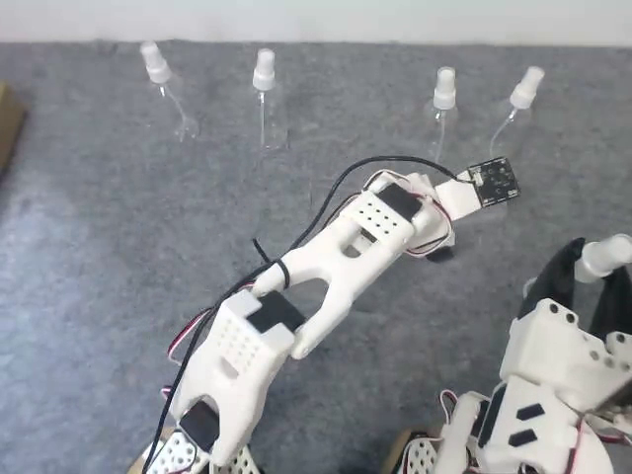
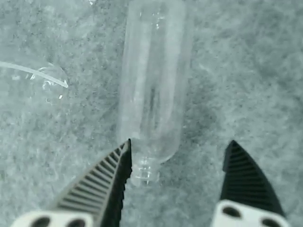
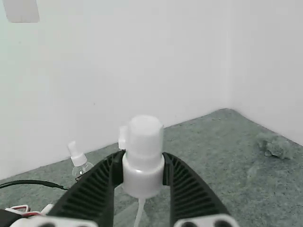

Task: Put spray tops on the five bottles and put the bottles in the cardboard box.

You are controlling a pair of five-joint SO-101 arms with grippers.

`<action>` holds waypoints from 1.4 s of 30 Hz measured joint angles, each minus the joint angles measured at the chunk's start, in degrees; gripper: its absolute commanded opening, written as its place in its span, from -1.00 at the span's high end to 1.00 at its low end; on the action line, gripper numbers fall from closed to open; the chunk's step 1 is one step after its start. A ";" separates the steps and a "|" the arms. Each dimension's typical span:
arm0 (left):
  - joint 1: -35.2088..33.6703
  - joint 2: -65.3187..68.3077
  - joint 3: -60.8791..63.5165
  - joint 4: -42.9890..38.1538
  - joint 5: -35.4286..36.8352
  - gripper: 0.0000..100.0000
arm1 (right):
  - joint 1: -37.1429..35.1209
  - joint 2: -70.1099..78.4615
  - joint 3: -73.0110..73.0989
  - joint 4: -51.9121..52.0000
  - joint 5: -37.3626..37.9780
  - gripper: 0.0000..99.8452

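Row of four capped bottles [image 1: 267, 104] stands well beyond the left hand [image 2: 180, 143]. Uncapped fifth bottle [image 2: 152, 80] lies on the surface [image 2: 246, 71] just ahead of that hand, its neck between the spread fingers. The right hand [image 3: 142, 161] pinches the last spray top [image 3: 143, 142]. Judgement: four tops on, one to fit, no bottle boxed yet.
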 measured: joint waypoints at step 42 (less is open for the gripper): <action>5.27 4.57 -24.35 23.47 6.15 0.46 | 0.00 0.00 0.00 0.00 0.00 0.98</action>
